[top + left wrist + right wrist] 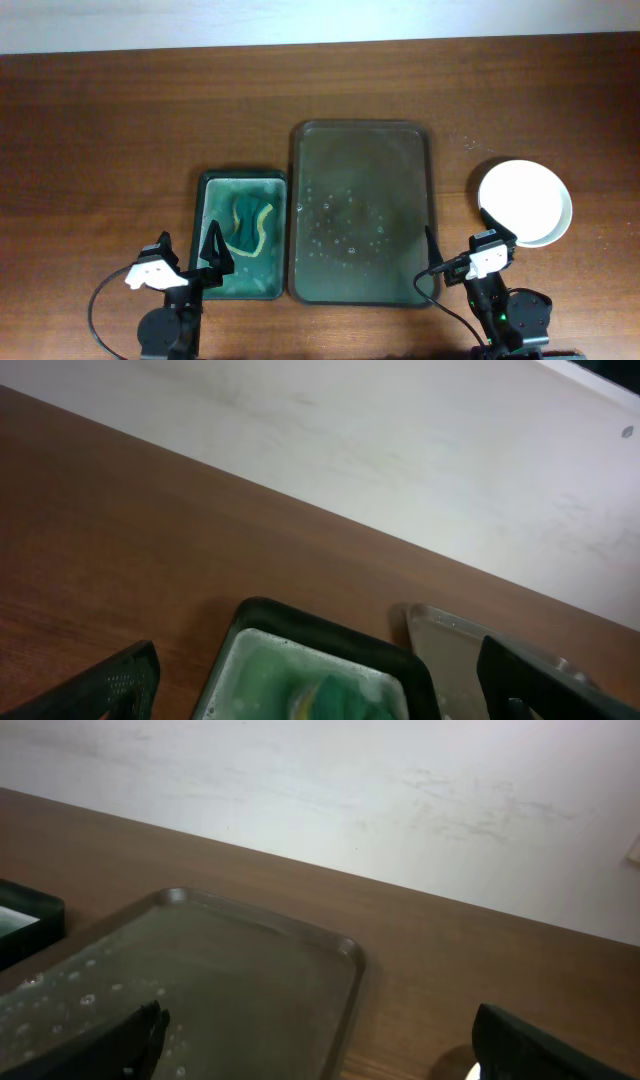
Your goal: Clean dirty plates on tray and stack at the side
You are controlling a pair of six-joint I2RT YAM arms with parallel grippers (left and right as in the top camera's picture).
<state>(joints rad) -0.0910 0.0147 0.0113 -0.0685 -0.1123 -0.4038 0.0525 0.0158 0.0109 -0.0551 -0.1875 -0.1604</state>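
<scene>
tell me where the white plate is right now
In the overhead view the white plate sits on the table at the right side, just right of the grey tray and just beyond the right gripper.

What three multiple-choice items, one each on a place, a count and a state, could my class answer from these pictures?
1. Where is the white plate?
A. on the grey tray
B. on the table, right of the grey tray
C. on the table, left of the grey tray

2. How many plates lie on the grey tray?
A. none
B. one
C. three

3. What state are the left tool and the right tool in?
A. both shut on a plate
B. one open, one shut
C. both open, holding nothing

Answers:
1 B, since the overhead view shows the plate on the wood beyond the tray's right rim.
2 A, since the tray holds only water drops.
3 C, since each wrist view shows its fingers wide apart with nothing between them.
</scene>
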